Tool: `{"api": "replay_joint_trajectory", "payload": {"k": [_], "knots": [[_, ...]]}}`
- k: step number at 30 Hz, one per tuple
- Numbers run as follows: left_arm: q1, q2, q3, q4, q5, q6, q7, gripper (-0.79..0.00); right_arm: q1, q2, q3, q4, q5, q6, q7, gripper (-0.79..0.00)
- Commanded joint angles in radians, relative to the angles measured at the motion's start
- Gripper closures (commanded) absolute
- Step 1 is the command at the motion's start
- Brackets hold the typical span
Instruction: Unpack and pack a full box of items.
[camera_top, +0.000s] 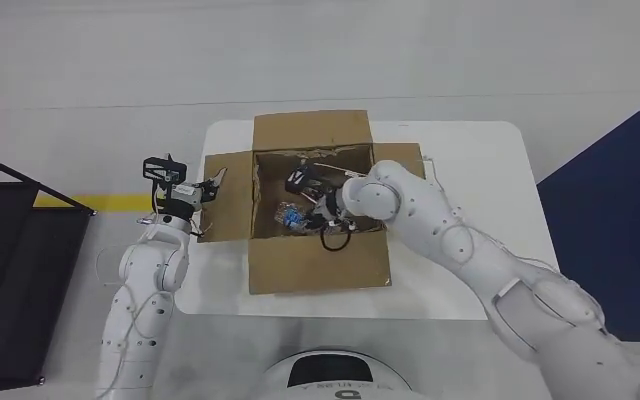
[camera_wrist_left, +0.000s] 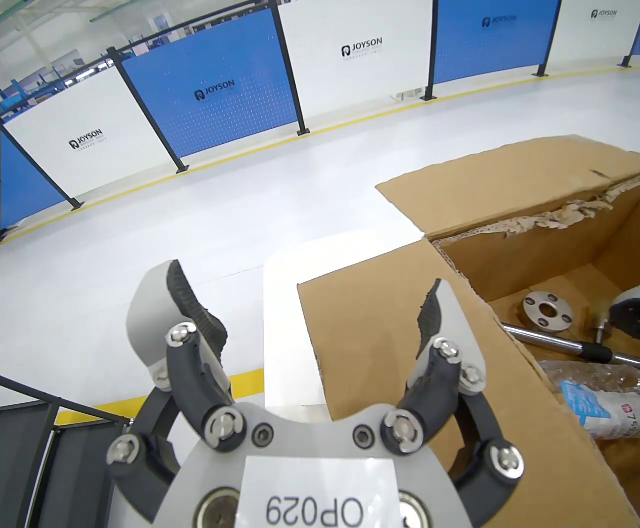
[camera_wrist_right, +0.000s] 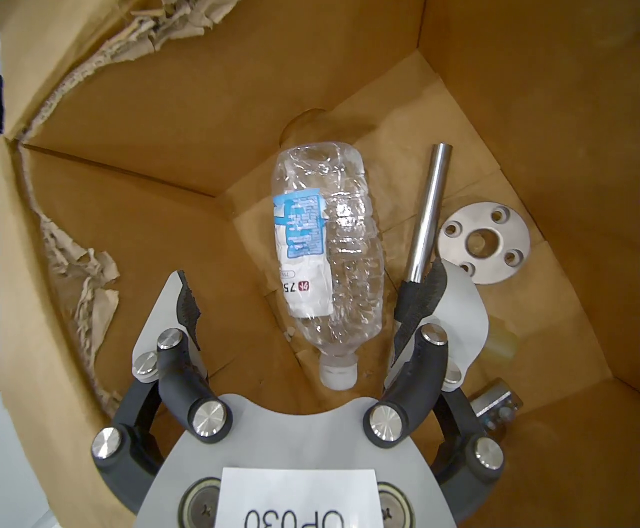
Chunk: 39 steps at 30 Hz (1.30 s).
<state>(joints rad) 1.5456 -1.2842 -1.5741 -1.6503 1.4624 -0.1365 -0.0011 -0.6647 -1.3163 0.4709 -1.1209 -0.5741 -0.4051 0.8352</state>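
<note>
An open cardboard box (camera_top: 315, 262) stands on the white table (camera_top: 470, 160). On its floor lie a crushed clear plastic bottle (camera_wrist_right: 327, 245) with a blue-and-white label, a metal rod (camera_wrist_right: 429, 207) with a black grip, and a round metal flange (camera_wrist_right: 484, 243). My right gripper (camera_wrist_right: 312, 295) is down inside the box, open, its fingers on either side of the bottle just above it. My left gripper (camera_wrist_left: 305, 300) is open and empty, held beside the box's left flap (camera_wrist_left: 400, 320), outside the box. The bottle (camera_wrist_left: 595, 400), rod (camera_wrist_left: 555, 342) and flange (camera_wrist_left: 547, 312) also appear past that flap.
Torn paper lining hangs along the box's inner rims (camera_wrist_right: 80, 270). A small metal part (camera_wrist_right: 495, 402) lies near a box corner by my right gripper. A dark rack (camera_top: 25, 280) stands left of the table. Bare table lies right of the box.
</note>
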Motion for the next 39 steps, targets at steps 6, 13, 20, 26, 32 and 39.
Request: {"api": "replay_joint_trajectory", "payload": {"k": [6,13,20,26,32,39], "knots": [[0.000,0.000,0.000,0.000,0.000,0.000,0.000,-0.785,0.040,-0.082,-0.089,0.138,-0.072,0.009,-0.063,-0.785],[0.000,0.000,0.000,0.000,0.000,0.000,0.000,-0.785,0.066,-0.158,-0.137,0.274,-0.090,0.011,-0.088,-0.785],[0.000,0.000,0.000,0.000,0.000,0.000,0.000,-0.785,0.092,-0.225,-0.159,0.397,-0.102,0.025,-0.098,-0.382],[0.000,0.000,0.000,0.000,0.000,0.000,0.000,-0.785,0.129,-0.251,-0.135,0.472,-0.092,-0.001,-0.142,0.000],[0.000,0.000,0.000,0.000,0.000,0.000,0.000,-0.785,0.141,-0.231,-0.088,0.473,-0.080,-0.079,-0.171,0.000],[0.000,0.000,0.000,0.000,0.000,0.000,0.000,-0.785,0.107,-0.150,0.001,0.310,-0.127,-0.168,-0.217,0.000]]}}
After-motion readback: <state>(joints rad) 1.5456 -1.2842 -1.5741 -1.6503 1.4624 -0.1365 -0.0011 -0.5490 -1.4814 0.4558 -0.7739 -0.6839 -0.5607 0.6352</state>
